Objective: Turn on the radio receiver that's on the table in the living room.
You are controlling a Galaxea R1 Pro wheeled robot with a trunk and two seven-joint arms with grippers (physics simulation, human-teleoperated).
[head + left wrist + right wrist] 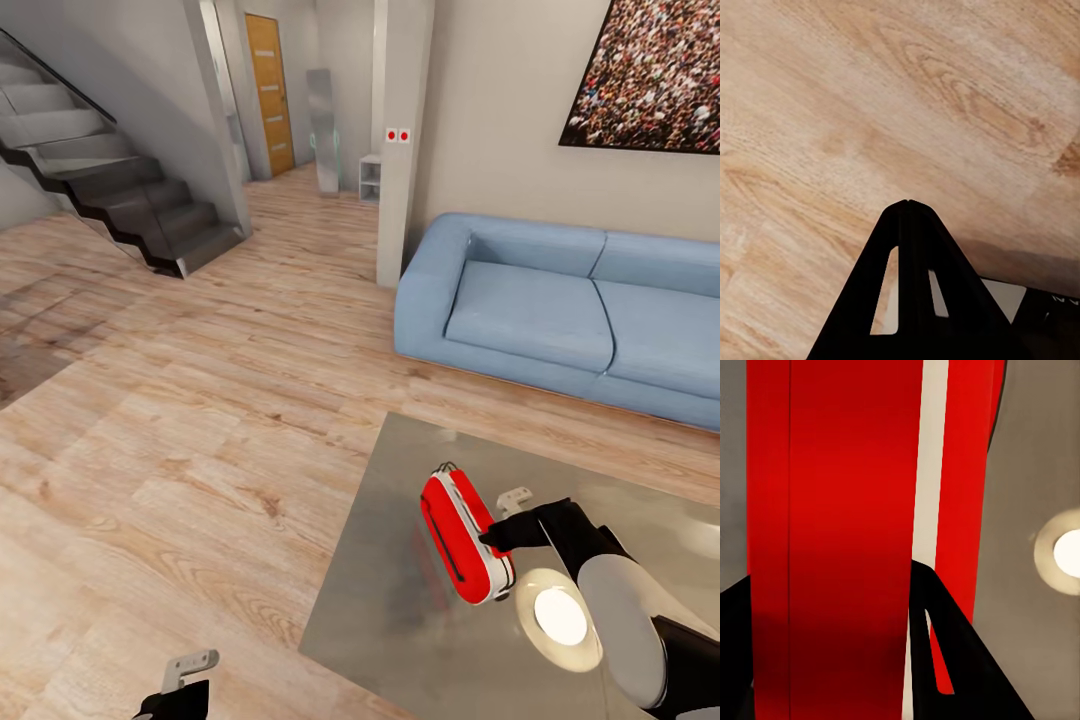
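Light wood plank floor (200,400), light-blue sofa (560,310), beige wall (500,120), crowd picture (655,75), dark stairs (110,185), orange door (270,90)

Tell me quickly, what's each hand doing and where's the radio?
Left gripper shut, over bare floor. Right gripper at the red radio on the grey table, grip unclear. Nothing in the way.

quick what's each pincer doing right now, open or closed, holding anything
Left pincer: shut, holding nothing, over the wood floor.
Right pincer: at the red radio receiver on the table; open or closed cannot be told.
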